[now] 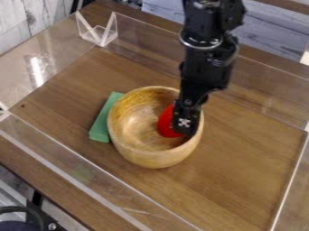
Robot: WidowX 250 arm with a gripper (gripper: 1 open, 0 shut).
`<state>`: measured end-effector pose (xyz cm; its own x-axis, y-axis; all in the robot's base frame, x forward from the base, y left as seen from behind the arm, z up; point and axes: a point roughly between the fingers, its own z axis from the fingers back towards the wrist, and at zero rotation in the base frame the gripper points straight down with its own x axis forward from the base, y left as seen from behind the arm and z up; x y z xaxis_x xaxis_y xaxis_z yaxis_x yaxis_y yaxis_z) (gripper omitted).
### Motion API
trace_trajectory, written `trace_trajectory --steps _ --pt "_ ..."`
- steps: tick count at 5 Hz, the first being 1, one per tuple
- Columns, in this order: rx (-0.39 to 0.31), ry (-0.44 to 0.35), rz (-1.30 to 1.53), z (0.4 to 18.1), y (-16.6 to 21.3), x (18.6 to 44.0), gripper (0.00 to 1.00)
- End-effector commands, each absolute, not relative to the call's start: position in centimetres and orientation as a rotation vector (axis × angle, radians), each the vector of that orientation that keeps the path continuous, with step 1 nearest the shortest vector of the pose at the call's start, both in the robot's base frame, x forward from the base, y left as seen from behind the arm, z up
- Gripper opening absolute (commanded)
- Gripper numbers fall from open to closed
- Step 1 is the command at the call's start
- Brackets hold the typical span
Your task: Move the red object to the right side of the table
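The red object [165, 124], a small glossy red fruit, lies inside the wooden bowl [128, 113] near the middle of the table [251, 135]. My gripper [183, 117] points straight down into the bowl, its dark fingers against the right side of the red fruit and covering part of it. The fingers overlap in this view, so how far apart they stand does not show, nor whether they grip the fruit.
A green rectangular object [99, 124] lies under the bowl's left edge. A clear acrylic stand [97, 30] sits at the back left. Clear walls [72, 167] border the table. Bare wood lies to the right of the bowl.
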<state>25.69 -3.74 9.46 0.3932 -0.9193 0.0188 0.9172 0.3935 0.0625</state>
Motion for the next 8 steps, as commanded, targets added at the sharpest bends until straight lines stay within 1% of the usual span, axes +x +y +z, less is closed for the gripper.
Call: trace_trajectory --steps 1,2,3,5,6,8 --pt "0.071 -0.111 -1.099 10.5 -5.1 26.4 0.0" --pt "0.072 -0.109 -1.037 10.3 -6.6 26.8 0.0" --pt "0.12 -0.112 -0.976 11.5 -8.1 27.3 0.0" --pt "0.149 -0.12 -0.8 12.6 -6.2 25.6 0.0" --pt "0.167 -0.134 -0.693 12.6 -4.6 24.1 0.0" --pt "0.169 -0.175 -0.56 12.1 -0.4 21.5 0.0"
